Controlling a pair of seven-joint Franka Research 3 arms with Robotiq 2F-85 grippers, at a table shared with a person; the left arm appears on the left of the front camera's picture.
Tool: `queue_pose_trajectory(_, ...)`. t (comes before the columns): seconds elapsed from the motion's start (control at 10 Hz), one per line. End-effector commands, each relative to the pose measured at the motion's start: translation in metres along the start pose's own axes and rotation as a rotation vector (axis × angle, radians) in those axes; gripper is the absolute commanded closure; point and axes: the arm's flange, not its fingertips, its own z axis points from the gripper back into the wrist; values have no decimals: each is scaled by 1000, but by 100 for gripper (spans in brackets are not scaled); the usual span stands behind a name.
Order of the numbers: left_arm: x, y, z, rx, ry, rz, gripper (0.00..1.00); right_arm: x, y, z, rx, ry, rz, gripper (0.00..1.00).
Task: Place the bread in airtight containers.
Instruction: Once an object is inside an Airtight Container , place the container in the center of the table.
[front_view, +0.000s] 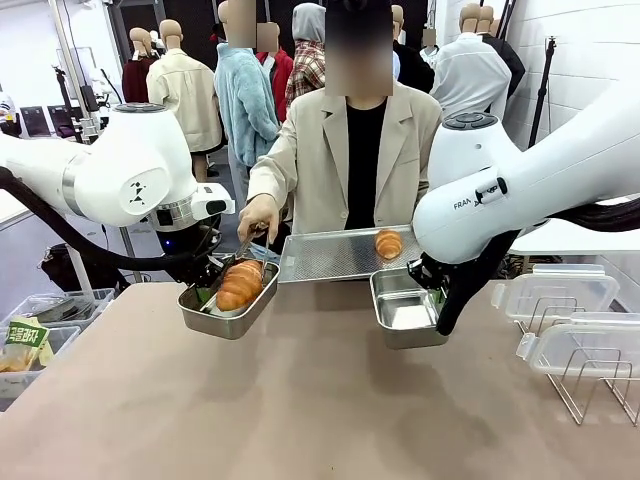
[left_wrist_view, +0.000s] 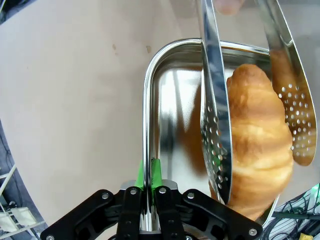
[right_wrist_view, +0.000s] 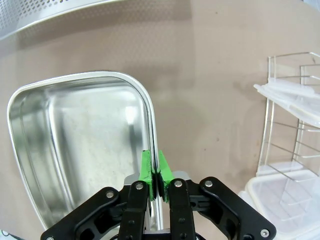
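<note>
One croissant (front_view: 240, 283) (left_wrist_view: 257, 145) hangs over the left steel container (front_view: 215, 322) (left_wrist_view: 170, 110), pinched in metal tongs (left_wrist_view: 215, 125) held by the person's hand (front_view: 258, 215). My left gripper (front_view: 207, 287) (left_wrist_view: 148, 172) is shut on that container's rim. The second croissant (front_view: 388, 243) lies on the perforated steel tray (front_view: 330, 258). My right gripper (front_view: 437, 300) (right_wrist_view: 154, 167) is shut on the rim of the right container (front_view: 400, 312) (right_wrist_view: 75, 145), which has nothing in it.
Clear lids (front_view: 555, 290) (right_wrist_view: 295, 95) rest on a wire rack (front_view: 590, 385) at the table's right. The tray's edge (right_wrist_view: 50, 15) runs just beyond the right container. Plastic bins (front_view: 40, 335) stand off the table's left edge. The person stands at the far side.
</note>
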Motion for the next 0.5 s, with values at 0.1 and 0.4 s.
queue_pose_trajectory(0.1, 0, 3, 3, -5, -26, -17, 100, 1, 0, 2, 12, -20, 0, 100)
queue_pose_trajectory(0.4, 0, 3, 3, -5, -26, -17, 100, 1, 0, 2, 12, -20, 0, 100)
